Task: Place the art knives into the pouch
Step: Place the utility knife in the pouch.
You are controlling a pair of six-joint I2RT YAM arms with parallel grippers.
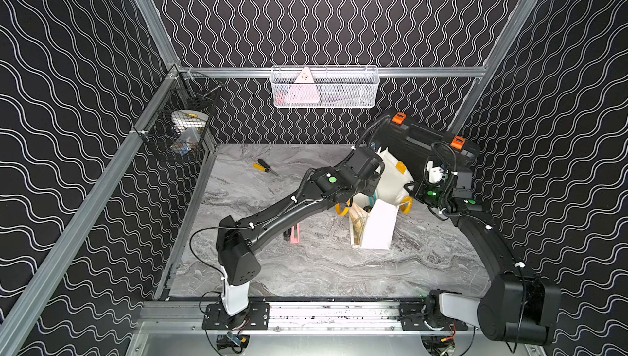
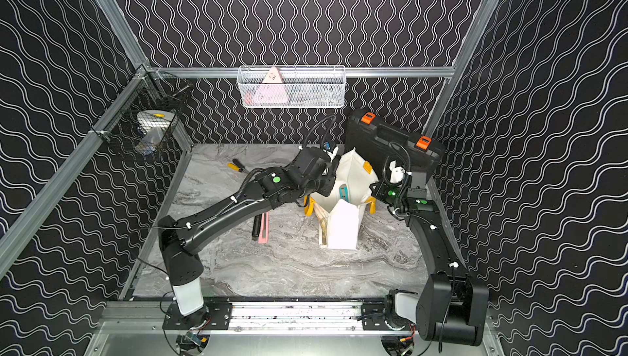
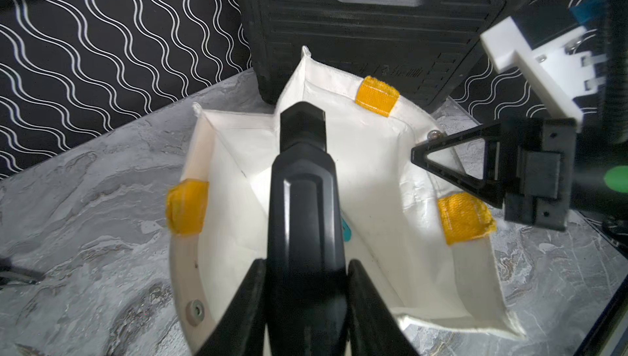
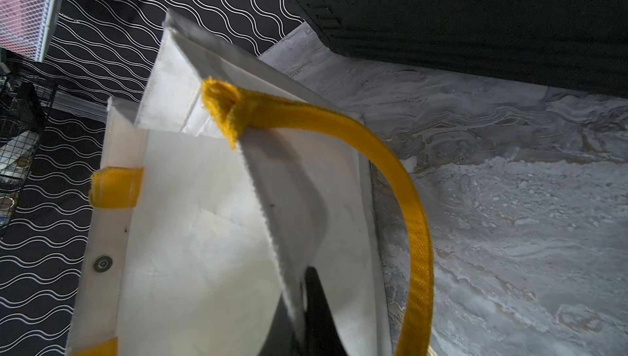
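Nearest my lens, at the bottom centre of the left wrist view, my left gripper (image 3: 306, 269) is partly closed, its two fingers clamped on either side of the black knife (image 3: 302, 181). The knife points up the frame over the open mouth of the pouch (image 3: 234, 208); I cannot tell whether its tip is inside yet. The white pouch stands on the marbled table (image 3: 85, 218), with yellow handle tabs (image 3: 187, 206) at its left, top and right edges. A teal item (image 3: 347, 230) lies inside, half hidden by the knife. At the right of the frame my right gripper (image 3: 419, 158) is closed tight, pinching the pouch's rim. A black case (image 3: 356, 31) stands at top centre, just behind the pouch. In both top views a yellow-and-black screwdriver (image 1: 265, 166) lies left of centre, a pink cutter (image 1: 295, 235) sits beside the left arm, and the pouch is right of centre.
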